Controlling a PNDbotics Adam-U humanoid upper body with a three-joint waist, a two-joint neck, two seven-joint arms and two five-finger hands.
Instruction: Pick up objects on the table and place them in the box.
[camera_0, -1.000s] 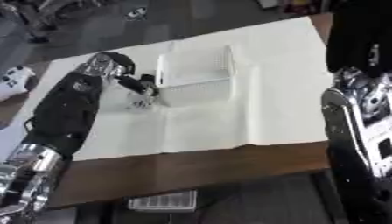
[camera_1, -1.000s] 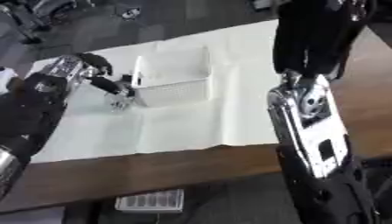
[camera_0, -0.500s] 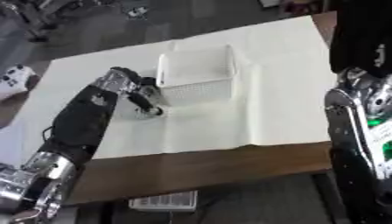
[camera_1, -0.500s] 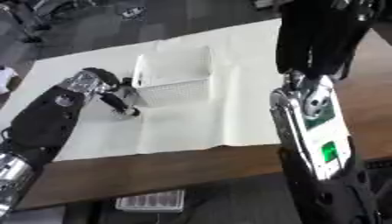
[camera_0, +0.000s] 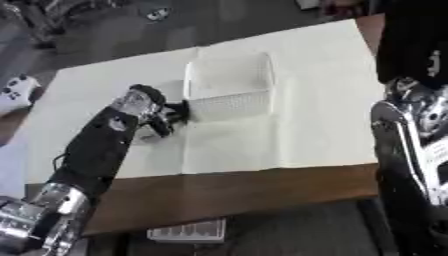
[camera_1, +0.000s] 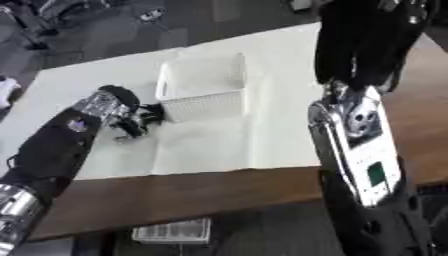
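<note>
Since 1 s ago the left hand (camera_0: 166, 119) has dropped from beside the box's near-left corner onto the white cloth (camera_0: 289, 125), w/ the forearm now stretched out lower along the table (camera_0: 262, 187). Its dark fingers (camera_1: 144, 119) are curled downward, tips on the cloth just left of the white mesh box (camera_0: 229, 90), close to its front-left wall but can't tell if touching; whether they clamp any obj is hidden under the hand. The right arm (camera_1: 359, 150) rises on the right side, well apart from those fingers; its hand isn't visible.
</note>
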